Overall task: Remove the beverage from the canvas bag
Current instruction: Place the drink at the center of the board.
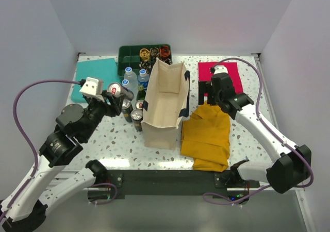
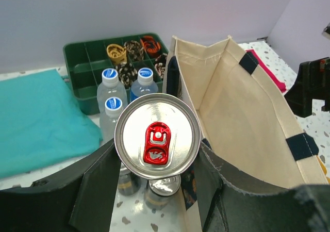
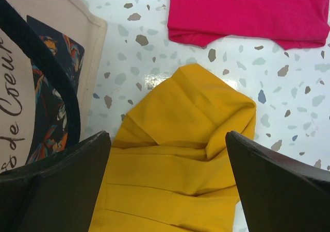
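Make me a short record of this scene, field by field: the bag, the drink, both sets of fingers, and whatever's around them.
canvas bag: upright, mouth open, mid-table
can: red tab, outside the bag, on its left
left fingers: closed on the can
right fingers: open, holding nothing, above the yellow cloth
left of the bag: water bottles, other cans
back of the table: green tray

Noted cream canvas bag [image 1: 165, 103] with navy handles [image 2: 302, 144], silver can [image 2: 133, 134] with red tab [image 2: 157, 145], mustard cloth [image 1: 209, 136], magenta cloth [image 3: 247, 10], teal cloth [image 2: 36, 113], green tray [image 1: 126, 56], speckled table [image 1: 113, 139].
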`<state>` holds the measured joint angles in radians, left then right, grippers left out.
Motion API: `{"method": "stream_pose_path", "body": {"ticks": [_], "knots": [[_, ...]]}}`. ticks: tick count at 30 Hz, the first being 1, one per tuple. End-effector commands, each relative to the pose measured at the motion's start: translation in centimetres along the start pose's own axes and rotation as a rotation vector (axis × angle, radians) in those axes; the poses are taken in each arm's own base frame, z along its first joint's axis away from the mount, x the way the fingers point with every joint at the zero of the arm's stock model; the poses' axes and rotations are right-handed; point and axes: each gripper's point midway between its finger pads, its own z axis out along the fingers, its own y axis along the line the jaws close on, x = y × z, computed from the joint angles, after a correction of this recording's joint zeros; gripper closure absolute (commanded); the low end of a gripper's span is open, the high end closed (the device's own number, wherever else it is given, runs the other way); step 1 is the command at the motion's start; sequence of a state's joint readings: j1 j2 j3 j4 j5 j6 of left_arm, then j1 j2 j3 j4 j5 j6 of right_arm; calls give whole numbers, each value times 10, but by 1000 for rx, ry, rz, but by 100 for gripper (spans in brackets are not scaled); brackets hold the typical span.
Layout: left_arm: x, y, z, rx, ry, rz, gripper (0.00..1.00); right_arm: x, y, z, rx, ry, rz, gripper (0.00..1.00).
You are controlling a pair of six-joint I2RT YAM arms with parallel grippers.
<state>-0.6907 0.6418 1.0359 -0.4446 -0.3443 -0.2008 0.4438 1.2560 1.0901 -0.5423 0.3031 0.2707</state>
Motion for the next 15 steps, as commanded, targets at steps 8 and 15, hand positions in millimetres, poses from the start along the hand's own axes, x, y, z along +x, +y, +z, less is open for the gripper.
{"method": "stream_pose_path", "body": {"ticks": [8, 15], "knots": [[9, 14, -30, -64, 55, -138, 100, -21, 12, 2, -59, -103, 69, 2], [22, 27, -46, -108, 80, -154, 100, -14, 14, 7, -70, -109, 78, 2]]}}
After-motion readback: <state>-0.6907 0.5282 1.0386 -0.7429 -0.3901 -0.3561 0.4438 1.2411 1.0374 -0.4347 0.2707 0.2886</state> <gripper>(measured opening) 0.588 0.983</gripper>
